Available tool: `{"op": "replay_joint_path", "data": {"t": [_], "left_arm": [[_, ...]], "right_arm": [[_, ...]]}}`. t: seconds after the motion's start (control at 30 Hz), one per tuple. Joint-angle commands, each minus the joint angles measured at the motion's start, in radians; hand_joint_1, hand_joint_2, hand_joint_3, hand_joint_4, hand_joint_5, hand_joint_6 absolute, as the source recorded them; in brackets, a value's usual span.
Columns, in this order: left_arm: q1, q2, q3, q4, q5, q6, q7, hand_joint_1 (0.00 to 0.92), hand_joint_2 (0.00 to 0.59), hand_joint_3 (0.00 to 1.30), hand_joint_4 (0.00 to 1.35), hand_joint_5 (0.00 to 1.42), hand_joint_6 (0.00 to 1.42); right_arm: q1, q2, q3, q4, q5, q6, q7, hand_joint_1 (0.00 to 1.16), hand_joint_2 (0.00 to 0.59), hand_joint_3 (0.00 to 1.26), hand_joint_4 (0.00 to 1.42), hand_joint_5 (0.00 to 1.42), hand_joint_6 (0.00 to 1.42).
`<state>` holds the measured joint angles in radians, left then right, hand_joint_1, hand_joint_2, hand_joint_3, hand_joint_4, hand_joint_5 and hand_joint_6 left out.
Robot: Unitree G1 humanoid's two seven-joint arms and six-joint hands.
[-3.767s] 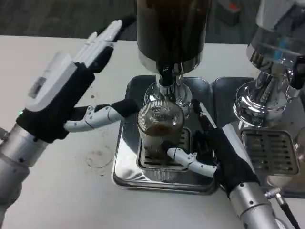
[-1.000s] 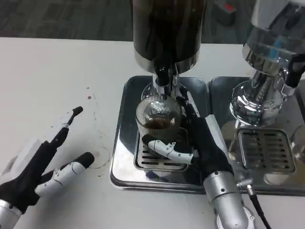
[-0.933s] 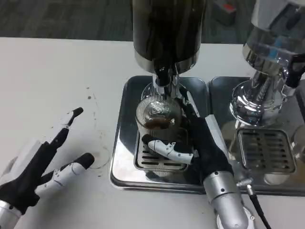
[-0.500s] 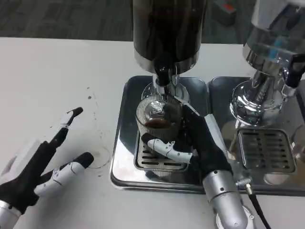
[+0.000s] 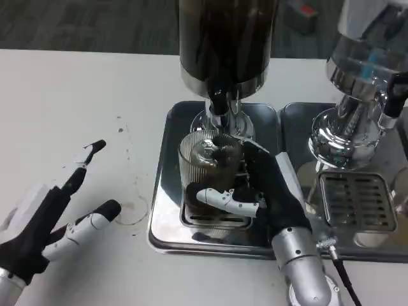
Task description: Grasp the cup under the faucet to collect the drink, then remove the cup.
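Right hand (image 5: 268, 191) grips the cup (image 5: 209, 167) under the faucet (image 5: 218, 105); left hand (image 5: 54, 220) hovers spread above the counter (image 5: 76, 108). Filling looks done; next, draw the cup level toward the near side.

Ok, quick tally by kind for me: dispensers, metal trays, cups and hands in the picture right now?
Dispensers: 2, the dark dispenser and the chrome dispenser.
Metal trays: 2, the left tray and the right tray.
Cups: 1, the ribbed cup, gripped by the right hand.
Hands: 2, counting the left hand over the table.
Total: 7.
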<state>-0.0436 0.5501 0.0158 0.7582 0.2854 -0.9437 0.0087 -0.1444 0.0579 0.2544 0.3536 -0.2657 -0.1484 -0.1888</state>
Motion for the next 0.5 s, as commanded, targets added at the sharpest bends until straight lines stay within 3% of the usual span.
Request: {"op": "replay_joint_path", "data": {"t": [0.03, 0.5], "left_arm": [[0.006, 0.002, -0.006, -0.003, -0.003, 0.010, -0.009, 0.000, 0.135, 0.05, 0.00, 0.00, 0.00], [-0.009, 0.000, -0.013, 0.004, -0.002, 0.012, -0.013, 0.000, 0.135, 0.05, 0.00, 0.00, 0.00]], "right_arm": [[0.007, 0.044, -0.004, 0.008, 0.014, -0.019, -0.023, 0.99, 0.206, 0.46, 0.56, 0.51, 0.66], [0.015, 0.047, -0.011, -0.023, 0.023, -0.054, -0.073, 1.03, 0.186, 0.48, 0.61, 0.59, 0.76]]}}
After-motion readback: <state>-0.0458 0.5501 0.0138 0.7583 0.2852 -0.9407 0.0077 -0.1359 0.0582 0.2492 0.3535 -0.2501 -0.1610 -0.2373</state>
